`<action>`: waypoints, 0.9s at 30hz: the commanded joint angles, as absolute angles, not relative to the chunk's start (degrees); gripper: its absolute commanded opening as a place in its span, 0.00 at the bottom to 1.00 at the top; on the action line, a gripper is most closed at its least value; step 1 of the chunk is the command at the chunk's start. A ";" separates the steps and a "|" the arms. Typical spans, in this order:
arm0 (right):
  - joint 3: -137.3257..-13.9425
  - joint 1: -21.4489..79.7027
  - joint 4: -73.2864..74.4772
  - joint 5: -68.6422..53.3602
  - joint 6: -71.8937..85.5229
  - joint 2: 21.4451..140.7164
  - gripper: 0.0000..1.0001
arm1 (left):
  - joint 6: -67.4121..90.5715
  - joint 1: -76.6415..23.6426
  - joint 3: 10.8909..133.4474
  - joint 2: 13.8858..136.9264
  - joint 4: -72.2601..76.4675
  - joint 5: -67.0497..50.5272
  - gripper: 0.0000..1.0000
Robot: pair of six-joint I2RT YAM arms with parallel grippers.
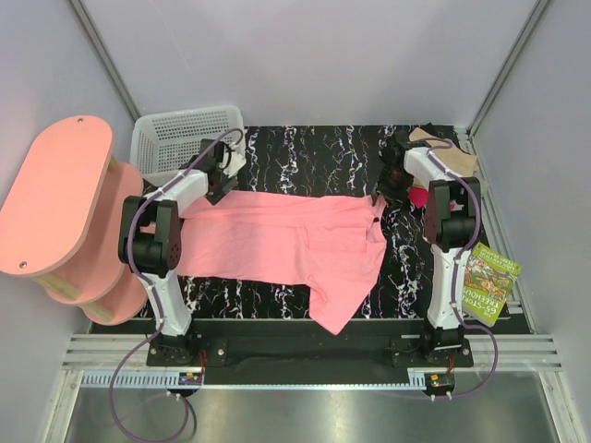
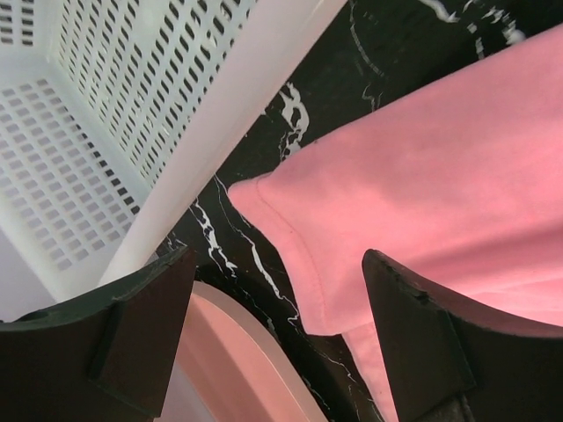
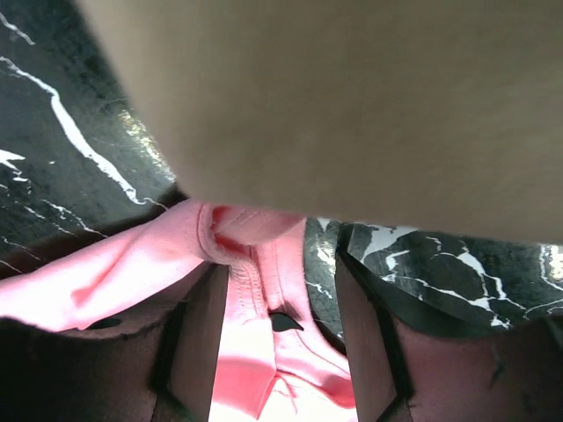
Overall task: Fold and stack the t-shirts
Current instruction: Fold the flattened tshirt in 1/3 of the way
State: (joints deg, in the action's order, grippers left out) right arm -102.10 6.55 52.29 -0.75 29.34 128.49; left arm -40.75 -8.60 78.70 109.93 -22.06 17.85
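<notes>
The bright pink t-shirt (image 1: 286, 235) lies spread across the black marble mat (image 1: 314, 152), one part trailing toward the front edge. My left gripper (image 1: 219, 180) hovers open over its far-left hem corner (image 2: 352, 220); the jaws stand wide apart and touch no cloth. My right gripper (image 1: 392, 185) is at the shirt's far-right end; its jaws stand apart with a pink seam (image 3: 264, 281) between them and marble showing beside it. A folded tan shirt (image 1: 448, 148) tops the stack at back right and fills the upper right wrist view (image 3: 352, 105). A bit of red shirt (image 1: 420, 196) shows under it.
A white slotted basket (image 1: 180, 138) stands at the back left, close to my left gripper (image 2: 79, 132). The pink oval-topped stool (image 1: 51, 194) stands left of the mat. A green book (image 1: 489, 281) lies at the right edge.
</notes>
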 commanded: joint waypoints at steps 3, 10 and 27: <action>-102.73 3.78 52.47 3.25 28.48 127.70 0.58 | -40.79 -6.95 73.67 109.86 -16.97 17.76 0.82; -112.58 2.46 57.74 4.13 27.60 129.63 0.58 | -40.43 -6.50 66.80 107.93 -12.66 17.05 0.80; -86.60 14.84 47.46 -9.58 32.52 105.13 0.60 | -35.69 -4.92 62.22 93.97 -17.74 12.23 0.80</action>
State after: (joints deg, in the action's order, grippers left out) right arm -91.29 10.70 51.00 -7.94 31.55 111.39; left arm -38.96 -4.93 60.84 101.62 -14.96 16.08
